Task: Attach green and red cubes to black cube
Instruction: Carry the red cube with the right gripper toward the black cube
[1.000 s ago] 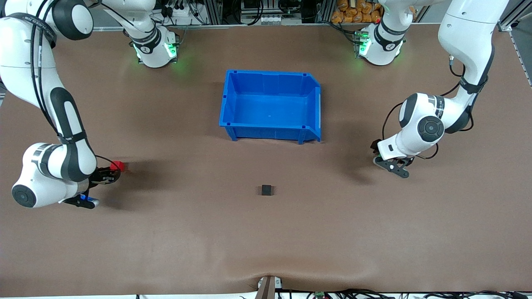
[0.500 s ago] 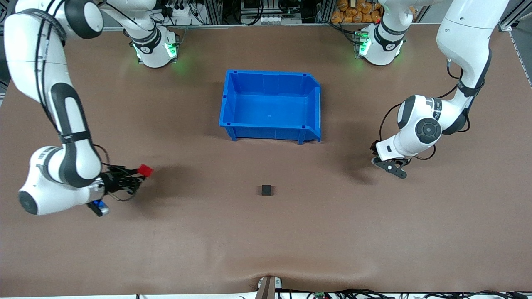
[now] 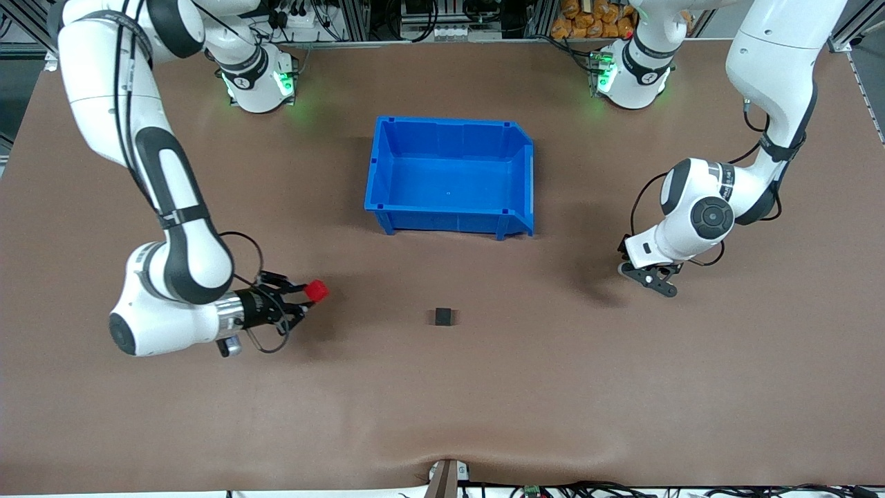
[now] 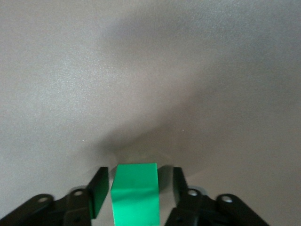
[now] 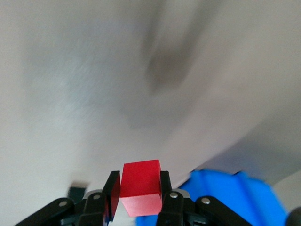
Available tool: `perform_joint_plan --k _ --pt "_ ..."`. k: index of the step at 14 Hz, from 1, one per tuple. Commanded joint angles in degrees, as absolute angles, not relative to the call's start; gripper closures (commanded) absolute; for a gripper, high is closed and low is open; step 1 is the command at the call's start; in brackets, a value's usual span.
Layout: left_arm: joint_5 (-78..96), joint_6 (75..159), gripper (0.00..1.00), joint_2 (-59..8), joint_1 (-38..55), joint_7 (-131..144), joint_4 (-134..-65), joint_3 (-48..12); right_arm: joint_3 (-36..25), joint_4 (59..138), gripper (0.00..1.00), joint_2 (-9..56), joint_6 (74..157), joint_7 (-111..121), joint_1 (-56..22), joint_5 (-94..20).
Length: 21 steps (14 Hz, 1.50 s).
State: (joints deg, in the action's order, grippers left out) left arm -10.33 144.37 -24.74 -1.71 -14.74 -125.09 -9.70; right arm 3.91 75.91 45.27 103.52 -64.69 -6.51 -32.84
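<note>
Red cube (image 3: 317, 291) pinched by right gripper (image 3: 304, 296); left gripper (image 4: 136, 188) straddles green cube (image 4: 135, 193).

Bare brown table (image 3: 553, 387) lies open all around the black cube (image 3: 444, 317). The blue bin (image 3: 451, 176), farther from the front camera, is the only tall obstacle. The right gripper (image 3: 304, 296), carrying the red cube (image 3: 317, 290), has clear table between it and the black cube. The left gripper (image 3: 639, 268) stands well apart.
</note>
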Motion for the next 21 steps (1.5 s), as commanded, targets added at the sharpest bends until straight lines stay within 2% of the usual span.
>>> perform_joint_plan --k 1,2,3,9,14,17,21 --pt "-11.60 145.37 0.65 -24.79 -2.02 -13.54 -125.42 -9.93 3.25 75.85 1.00 45.79 112.19 -71.87 -12.89 -35.94" --pt "-11.60 145.28 0.79 -24.79 -1.93 -13.54 -125.42 -9.93 3.16 76.11 1.00 46.05 116.06 -75.98 -15.18 -35.86" --pt "-11.60 145.28 0.99 -24.79 -1.85 -13.54 -125.33 -9.93 3.16 76.37 1.00 46.49 119.15 -80.20 -16.68 -35.25" --pt "-10.73 143.27 1.00 -23.47 -1.67 -0.83 -122.18 -10.81 2.90 76.38 1.00 50.88 134.54 -92.46 -24.61 -35.24" --pt "-10.55 136.42 1.00 -25.22 -1.05 25.00 -112.60 -15.11 2.90 75.94 1.00 52.99 136.93 -95.80 -26.10 -35.42" --pt "-6.00 135.62 1.00 -27.41 0.17 40.64 -108.38 -17.31 2.90 75.76 1.00 54.40 143.07 -96.41 -27.94 -35.60" --pt "-4.39 135.62 1.00 -31.63 5.43 64.45 -101.80 -17.31 2.99 75.50 1.00 55.46 143.70 -97.38 -29.00 -35.68"
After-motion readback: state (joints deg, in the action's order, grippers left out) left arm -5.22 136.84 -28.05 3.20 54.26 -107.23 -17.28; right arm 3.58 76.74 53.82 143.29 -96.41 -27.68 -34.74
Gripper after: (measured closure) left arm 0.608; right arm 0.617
